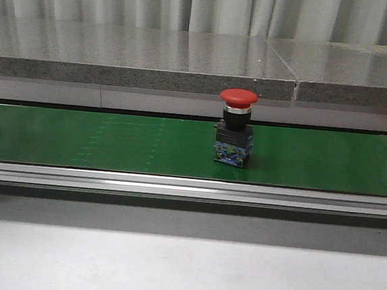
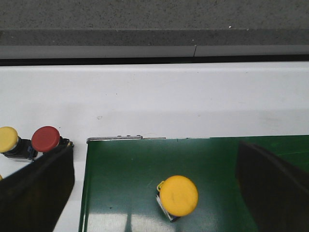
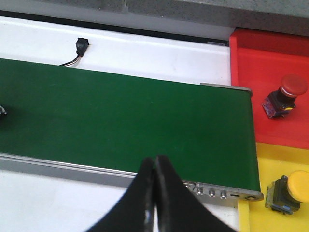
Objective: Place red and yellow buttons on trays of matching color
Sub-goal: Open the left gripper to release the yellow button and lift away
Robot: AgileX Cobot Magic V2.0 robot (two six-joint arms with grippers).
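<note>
Closed tight, the right gripper (image 3: 154, 193) shows its two dark fingers (image 3: 169, 193) pressed together with nothing between them, poised over the near rail of the green conveyor belt (image 3: 120, 121). Well off to one side of those fingers, past the belt's end, a red button (image 3: 285, 96) stands upright on the red tray (image 3: 251, 72), and a yellow button (image 3: 289, 191) rests on the yellow tray (image 3: 260, 164) next to it. A small black connector with wires (image 3: 82, 46) sits on the white surface beyond the belt.

Spread wide, the left gripper (image 2: 164, 203) has one dark finger (image 2: 38, 188) at each edge of its wrist view. Between them (nearer the middle than either finger, touching neither) a yellow mushroom button (image 2: 177, 195) stands on the belt. Outside the fingers, on the white table (image 2: 169, 101), a loose red button (image 2: 46, 139) and another yellow one (image 2: 8, 140) lie side by side.

From the front, a red mushroom button (image 1: 235, 132) stands upright on the belt, no gripper near it.
</note>
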